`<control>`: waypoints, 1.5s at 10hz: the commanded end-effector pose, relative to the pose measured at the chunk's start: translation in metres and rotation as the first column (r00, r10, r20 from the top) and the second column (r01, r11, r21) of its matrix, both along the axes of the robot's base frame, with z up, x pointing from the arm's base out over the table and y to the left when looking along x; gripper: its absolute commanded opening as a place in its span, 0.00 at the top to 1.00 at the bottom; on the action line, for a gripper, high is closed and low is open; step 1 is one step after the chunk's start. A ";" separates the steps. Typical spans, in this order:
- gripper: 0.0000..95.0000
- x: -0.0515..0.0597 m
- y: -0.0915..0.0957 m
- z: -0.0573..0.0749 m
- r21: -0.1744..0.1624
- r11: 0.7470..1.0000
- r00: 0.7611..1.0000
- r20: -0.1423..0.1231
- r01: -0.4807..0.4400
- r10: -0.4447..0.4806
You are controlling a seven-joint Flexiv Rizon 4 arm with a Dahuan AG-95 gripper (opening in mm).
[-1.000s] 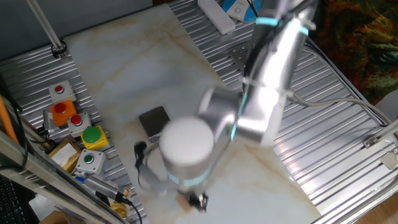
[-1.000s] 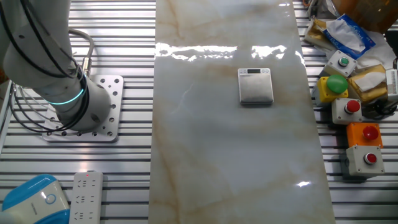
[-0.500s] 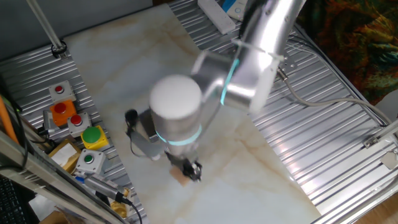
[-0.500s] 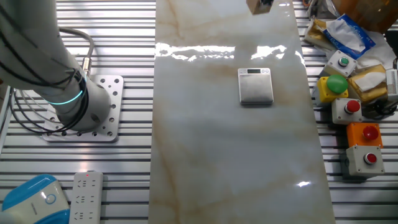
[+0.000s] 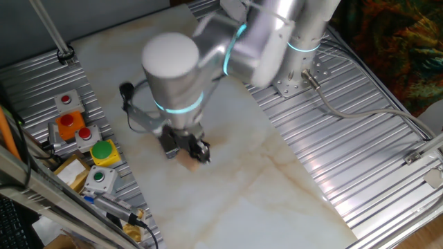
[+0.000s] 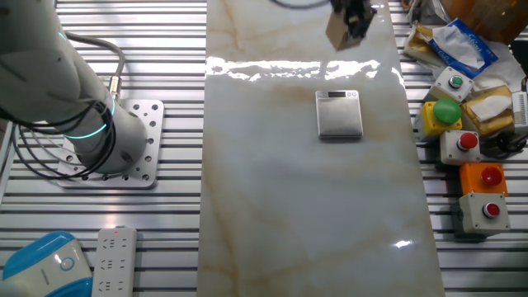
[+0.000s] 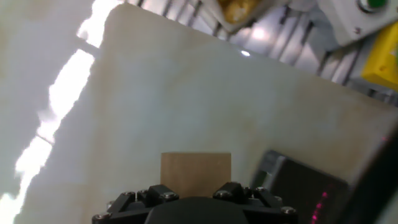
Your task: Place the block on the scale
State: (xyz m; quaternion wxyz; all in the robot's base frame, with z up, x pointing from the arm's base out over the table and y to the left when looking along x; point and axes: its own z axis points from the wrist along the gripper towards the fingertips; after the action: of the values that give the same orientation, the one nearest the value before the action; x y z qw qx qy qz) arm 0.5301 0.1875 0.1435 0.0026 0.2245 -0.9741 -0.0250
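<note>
Marble worktop point(image 6: 272, 214) on ribbed metal bench point(image 5: 332, 166). Button boxes at one edge: green point(image 6: 446, 111), red point(image 6: 466, 142), orange box with red button point(image 6: 487, 176), grey with red button point(image 6: 483, 210). Yellowish box point(image 6: 491, 111) beside them. Power strip point(image 6: 114, 262) and blue-white device point(image 6: 41, 266) at opposite side.

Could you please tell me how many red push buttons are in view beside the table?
3: in the other fixed view, one red button, another below it, the last nearest the bottom. More may be hidden.

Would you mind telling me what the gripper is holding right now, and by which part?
The gripper holds the block, the small tan wooden cube, clamped by its upper part; its lower part sticks out below, lifted off the table.
</note>
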 end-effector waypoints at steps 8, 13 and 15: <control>1.00 0.021 -0.054 -0.036 -0.048 0.998 0.999 0.013 0.049 -0.048; 1.00 0.022 -0.054 -0.037 -0.042 0.969 0.970 -0.014 0.242 -0.242; 1.00 0.022 -0.054 -0.037 -0.039 0.959 0.960 -0.020 0.280 -0.281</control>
State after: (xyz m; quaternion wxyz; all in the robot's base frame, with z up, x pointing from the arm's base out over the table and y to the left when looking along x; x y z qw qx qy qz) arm 0.5515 0.1333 0.1073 0.0148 0.0935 -0.9955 -0.0091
